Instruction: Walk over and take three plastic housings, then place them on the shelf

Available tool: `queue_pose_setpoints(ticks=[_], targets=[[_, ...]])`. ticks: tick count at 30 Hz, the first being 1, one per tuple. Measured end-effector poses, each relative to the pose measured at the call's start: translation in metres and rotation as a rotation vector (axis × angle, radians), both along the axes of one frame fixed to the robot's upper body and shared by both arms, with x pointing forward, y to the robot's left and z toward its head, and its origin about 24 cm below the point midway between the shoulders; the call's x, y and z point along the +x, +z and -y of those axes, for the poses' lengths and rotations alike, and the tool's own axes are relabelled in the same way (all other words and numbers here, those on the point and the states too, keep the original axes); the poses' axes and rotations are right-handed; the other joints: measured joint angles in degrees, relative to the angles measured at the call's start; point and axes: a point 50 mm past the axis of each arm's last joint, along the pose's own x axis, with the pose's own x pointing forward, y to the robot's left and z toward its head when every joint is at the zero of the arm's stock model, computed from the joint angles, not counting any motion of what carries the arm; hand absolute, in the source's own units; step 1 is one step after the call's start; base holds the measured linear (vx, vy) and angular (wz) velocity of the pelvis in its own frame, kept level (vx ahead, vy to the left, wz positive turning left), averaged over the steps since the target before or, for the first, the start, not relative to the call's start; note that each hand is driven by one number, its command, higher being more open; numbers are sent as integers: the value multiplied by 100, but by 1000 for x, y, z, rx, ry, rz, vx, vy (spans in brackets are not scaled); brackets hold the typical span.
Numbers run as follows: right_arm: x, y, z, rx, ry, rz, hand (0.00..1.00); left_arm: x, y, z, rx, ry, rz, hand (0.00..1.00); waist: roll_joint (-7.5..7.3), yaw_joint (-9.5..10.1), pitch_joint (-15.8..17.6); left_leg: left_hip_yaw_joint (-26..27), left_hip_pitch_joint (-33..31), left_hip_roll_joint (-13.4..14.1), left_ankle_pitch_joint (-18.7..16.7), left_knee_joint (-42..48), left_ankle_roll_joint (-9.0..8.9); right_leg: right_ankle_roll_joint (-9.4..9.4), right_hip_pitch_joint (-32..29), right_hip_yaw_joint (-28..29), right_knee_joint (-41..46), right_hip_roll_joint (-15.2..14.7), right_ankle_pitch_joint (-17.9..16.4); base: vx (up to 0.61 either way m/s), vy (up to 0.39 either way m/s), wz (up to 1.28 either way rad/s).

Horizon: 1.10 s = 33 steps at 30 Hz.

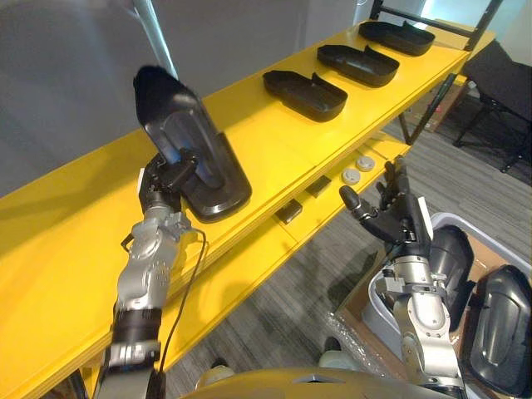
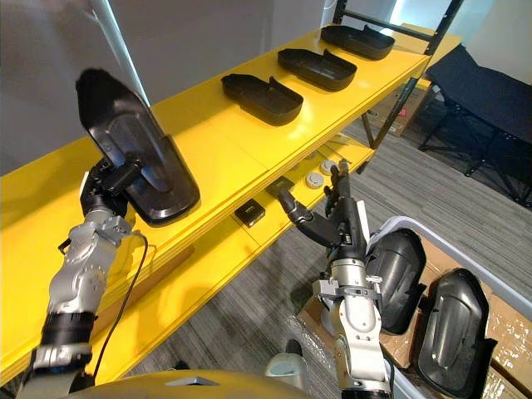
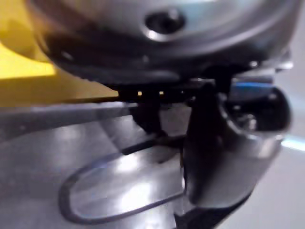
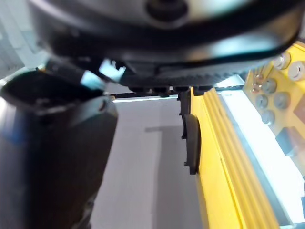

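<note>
My left hand (image 1: 166,179) is shut on a black plastic housing (image 1: 188,141). The housing stands tilted, its lower end on the top board of the yellow shelf (image 1: 249,125) near the front edge and its upper end raised. In the left wrist view its grey inner face (image 3: 119,186) shows just past the thumb (image 3: 209,157). Three more black housings (image 1: 305,94) (image 1: 357,64) (image 1: 397,36) lie flat in a row farther right on the same board. In front of the lower board my right hand (image 1: 391,218) is raised, open and holding nothing.
A pale bin (image 1: 465,223) at the lower right holds more black housings (image 1: 499,324). On the lower board lie white round discs (image 1: 357,169) and small black blocks (image 1: 288,211). A dark folding frame (image 1: 499,91) stands on the grey carpet at the far right.
</note>
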Motion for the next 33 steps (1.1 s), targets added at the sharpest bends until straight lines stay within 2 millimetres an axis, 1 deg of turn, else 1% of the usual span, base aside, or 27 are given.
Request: queue_pose_setpoints(ticks=[1,2,4,8,10,13,16,17,22,23,26,28,30,33], targets=[[-1,-2,-4,2,23,-8,100,0,-5,-8,-21,49,-30,0,2,-108,-4,48,39,-6,0,-27,-1,-2,-2,45,-2,3,7,-19,1,-20],[-4,-5,-5,3,28,-21,100,0,-7,-9,-44,66,-39,0,-2,-152,-7,77,51,-8,1,-42,-3,-6,-16,78,-8,9,14,-14,4,-16],[-6,-8,-4,3,29,-39,100,2,-7,-9,-53,73,-43,0,-6,-146,-10,135,58,-2,3,-50,-7,-6,-51,126,-12,22,23,-8,1,-13],[-6,-10,-7,4,48,-57,100,10,-9,-9,-66,120,-80,0,23,-186,-29,247,136,-8,4,-52,-8,-2,-53,242,-21,30,54,-18,3,-13],[-6,-10,-11,8,64,-61,100,13,-8,-11,-66,151,-93,0,24,-253,-30,291,136,-9,4,-50,-8,10,-59,261,-41,30,71,-36,4,-6],[-6,-11,-16,12,86,-72,100,14,-6,-16,-56,179,-101,0,45,-301,-31,370,123,-7,3,-51,-8,20,-124,340,-94,41,118,-41,-6,-16],[-7,-13,-15,10,86,-85,100,15,-6,-17,-62,189,-108,0,90,-306,-6,476,116,-10,3,-48,-8,29,-195,432,-104,47,148,-29,0,-16],[-7,-12,-15,6,87,-81,100,16,-5,-18,-67,195,-110,100,124,-312,13,504,108,-10,3,-47,-8,36,-227,458,-102,49,152,-20,-1,-10],[-7,2,-13,-27,101,-40,100,21,0,-17,-95,215,-104,100,267,-316,104,520,23,-3,14,-39,0,49,-340,505,-95,64,172,-4,-3,-3],[-7,5,-15,-27,107,-25,100,21,0,-20,-89,224,-110,100,296,-348,123,526,26,1,14,-39,0,51,-343,530,-95,71,177,2,-4,-5],[-8,8,-18,-21,112,-12,100,25,4,-25,-72,236,-131,100,284,-403,152,532,28,3,14,-37,0,52,-343,537,-93,73,178,0,0,0],[-9,12,-22,-8,121,2,100,28,13,-32,-49,249,-129,100,237,-444,237,567,35,6,13,-23,1,55,-342,547,-92,73,179,-15,0,-2],[-12,13,-25,2,130,5,100,31,20,-33,-48,261,-112,100,214,-441,331,587,32,10,12,-13,2,59,-353,548,-93,72,181,-28,-3,-4],[-14,11,-29,8,145,-6,100,33,27,-36,-53,277,-95,100,232,-461,405,605,38,15,11,-13,1,59,-357,553,-92,75,180,-6,-2,-1]])
